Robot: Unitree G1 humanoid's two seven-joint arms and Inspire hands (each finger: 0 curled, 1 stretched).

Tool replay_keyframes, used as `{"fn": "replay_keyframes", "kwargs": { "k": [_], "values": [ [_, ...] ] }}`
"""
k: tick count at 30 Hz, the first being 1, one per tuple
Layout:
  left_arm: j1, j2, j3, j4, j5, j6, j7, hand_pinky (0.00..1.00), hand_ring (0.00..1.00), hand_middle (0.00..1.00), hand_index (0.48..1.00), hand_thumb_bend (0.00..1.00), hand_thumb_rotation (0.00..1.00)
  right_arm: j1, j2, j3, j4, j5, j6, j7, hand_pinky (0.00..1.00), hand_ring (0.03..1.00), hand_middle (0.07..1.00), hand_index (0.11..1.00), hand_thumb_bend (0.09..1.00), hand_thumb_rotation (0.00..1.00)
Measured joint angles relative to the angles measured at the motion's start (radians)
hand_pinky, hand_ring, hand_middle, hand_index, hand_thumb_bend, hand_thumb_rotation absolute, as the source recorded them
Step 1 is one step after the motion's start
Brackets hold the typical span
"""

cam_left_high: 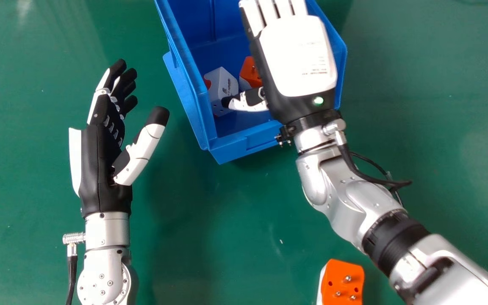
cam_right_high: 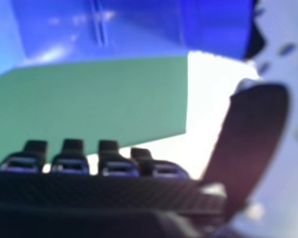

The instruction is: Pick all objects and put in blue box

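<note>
Currently has the right hand [cam_left_high: 297, 63] straight-fingered over the blue box [cam_left_high: 229, 148], with a white block [cam_left_high: 223, 84] and orange block [cam_left_high: 249, 72] inside, left hand [cam_left_high: 100, 169] loosely wide, orange-faced block [cam_left_high: 343, 279] outside.

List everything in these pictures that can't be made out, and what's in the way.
- Far end of the blue box: head view, cut off by the top edge.
- Right part of the box's inside, and any objects there: head view, under the right hand.
- Right side of the box's orange block: head view, behind that hand.
- Near end of the orange-and-white block: head view, cut off by the bottom edge.
</note>
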Motion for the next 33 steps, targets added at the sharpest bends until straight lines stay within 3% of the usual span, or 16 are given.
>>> {"fn": "replay_keyframes", "kwargs": {
  "k": [5, 8, 13, 22, 29, 33],
  "values": [
    [0.014, -0.001, 0.000, -0.012, -0.006, -0.001, -0.017, 0.89, 0.89, 0.87, 0.876, 0.81, 0.52, 0.151, -0.050, -0.065, -0.290, 0.003, 0.053, 0.079, 1.00, 1.000, 1.000, 1.000, 0.904, 0.20],
    [0.017, -0.004, 0.000, -0.013, -0.014, -0.001, -0.025, 0.89, 0.88, 0.87, 0.878, 0.80, 0.52, 0.260, -0.071, -0.105, -0.479, 0.000, 0.099, 0.136, 1.00, 1.000, 1.000, 1.000, 0.899, 0.26],
    [0.018, -0.011, -0.001, -0.019, -0.035, 0.000, -0.050, 0.89, 0.89, 0.87, 0.881, 0.79, 0.51, 0.414, -0.088, -0.156, -0.702, 0.006, 0.122, 0.208, 1.00, 1.000, 1.000, 1.000, 0.900, 0.30],
    [0.020, -0.013, -0.001, -0.026, -0.037, 0.001, -0.051, 0.90, 0.89, 0.87, 0.883, 0.79, 0.51, 0.653, -0.131, -0.263, -0.923, 0.114, 0.040, 0.317, 0.99, 1.000, 1.000, 1.000, 0.886, 0.36],
    [0.022, -0.023, -0.002, -0.030, -0.035, 0.003, -0.043, 0.89, 0.89, 0.87, 0.881, 0.79, 0.50, 0.825, -0.190, -0.342, -1.085, 0.261, 0.012, 0.548, 0.98, 1.000, 1.000, 1.000, 0.875, 0.41],
    [0.025, -0.021, -0.005, -0.034, -0.029, 0.004, -0.039, 0.89, 0.89, 0.87, 0.881, 0.80, 0.51, 0.902, -0.229, -0.374, -1.144, 0.271, 0.013, 0.656, 0.96, 0.993, 0.996, 0.996, 0.876, 0.42]
  ]
}}
